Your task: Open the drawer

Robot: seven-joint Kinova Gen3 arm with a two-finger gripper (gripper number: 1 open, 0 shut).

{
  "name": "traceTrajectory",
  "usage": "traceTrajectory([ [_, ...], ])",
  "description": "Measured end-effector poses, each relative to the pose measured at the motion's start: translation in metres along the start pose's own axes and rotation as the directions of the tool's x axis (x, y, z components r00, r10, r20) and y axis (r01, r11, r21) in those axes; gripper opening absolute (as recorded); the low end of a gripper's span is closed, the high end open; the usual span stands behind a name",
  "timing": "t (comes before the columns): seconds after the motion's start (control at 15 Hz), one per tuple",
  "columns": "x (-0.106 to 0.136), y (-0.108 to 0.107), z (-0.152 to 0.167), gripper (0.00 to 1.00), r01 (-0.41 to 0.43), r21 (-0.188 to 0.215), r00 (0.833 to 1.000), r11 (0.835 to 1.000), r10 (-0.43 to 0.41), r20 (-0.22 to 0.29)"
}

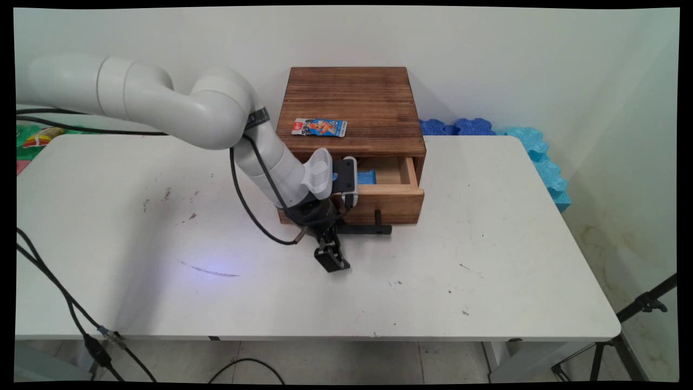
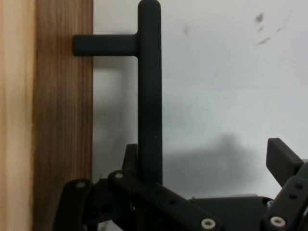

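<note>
- What do you see from above?

- I see a white table (image 1: 487, 260) with a brown wood box (image 1: 351, 108) at the back, near the wall. A small card (image 1: 319, 127) with a picture lies flat on the box top. The box has a drawer (image 1: 387, 189), and it is pulled part way out. Something blue (image 1: 366, 176) sits inside it at the left. The arm (image 1: 216, 116) comes in from the left and bends down in front of the box. My gripper (image 1: 331, 259) hangs low over the table, just in front of the drawer. A black handle (image 1: 373, 227) sticks out from the drawer front, right by the gripper.

- And from the hand?

- The handle (image 2: 149, 96) is a long black bar, with a short stub joining it to the wood drawer front (image 2: 62, 120) on the left. The bar runs down behind the gripper's links. One finger (image 2: 284, 161) stands far off to the right, not touching the bar. The gripper (image 2: 207, 166) is spread wide and holds nothing. Behind it all is the bare table (image 2: 231, 72) with a few dark marks.
</note>
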Motion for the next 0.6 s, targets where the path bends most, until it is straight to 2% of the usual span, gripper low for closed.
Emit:
traceTrajectory([
  [0.6, -0.007, 0.036, -0.011, 1.00, 0.002, -0.036, 1.000, 0.999, -0.002, -0.009],
])
